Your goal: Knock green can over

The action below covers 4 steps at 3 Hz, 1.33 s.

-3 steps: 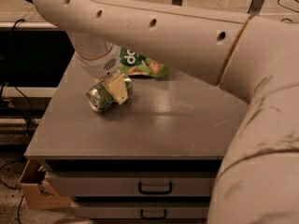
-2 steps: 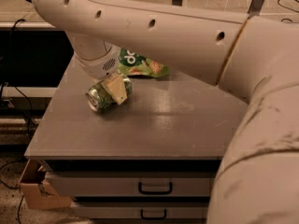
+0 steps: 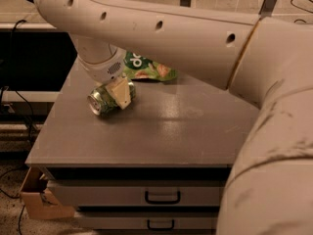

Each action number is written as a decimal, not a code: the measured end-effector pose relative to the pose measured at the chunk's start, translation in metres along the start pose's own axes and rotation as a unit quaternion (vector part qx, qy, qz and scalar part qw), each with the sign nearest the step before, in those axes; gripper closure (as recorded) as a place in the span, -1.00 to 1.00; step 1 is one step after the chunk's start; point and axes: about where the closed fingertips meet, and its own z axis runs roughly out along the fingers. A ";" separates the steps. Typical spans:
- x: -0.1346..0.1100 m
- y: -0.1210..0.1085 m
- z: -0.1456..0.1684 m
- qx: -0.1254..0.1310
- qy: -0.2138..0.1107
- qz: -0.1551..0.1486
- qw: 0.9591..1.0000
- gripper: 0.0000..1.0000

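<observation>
1. Tool position. My tool (image 3: 121, 92) is low over the left rear part of the worktop (image 3: 171, 131), at the end of my arm (image 3: 161, 31), which crosses the view from the right side to the upper left. The tan tip of the tool rests against the green can (image 3: 99, 102), on its right-hand side.

2. Tool state. I cannot tell how far the tool is open, nor whether it has hold of the can; the tool's body hides the far side of the can.

3. Task item. The green can lies on its side on the worktop, near the left edge. Its silver top faces the front left, and its green-and-white body points back towards the tool.

4. Other items.
- A green snack bag (image 3: 146, 70) lies flat on the worktop just behind the tool, partly covered by my arm.
- Two drawers sit below the worktop; the upper drawer (image 3: 122, 196) has a dark handle (image 3: 162, 197).
- A cardboard box (image 3: 35, 203) stands on the floor at the lower left corner of the cabinet.
</observation>
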 end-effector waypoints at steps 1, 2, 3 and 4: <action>0.000 -0.001 0.001 0.002 0.000 0.000 1.000 -1.00; 0.000 -0.001 0.001 0.002 0.000 0.000 1.000 -1.00; 0.003 -0.002 -0.004 0.007 -0.008 0.006 1.000 -1.00; 0.021 0.006 -0.035 0.032 -0.019 0.033 0.999 -1.00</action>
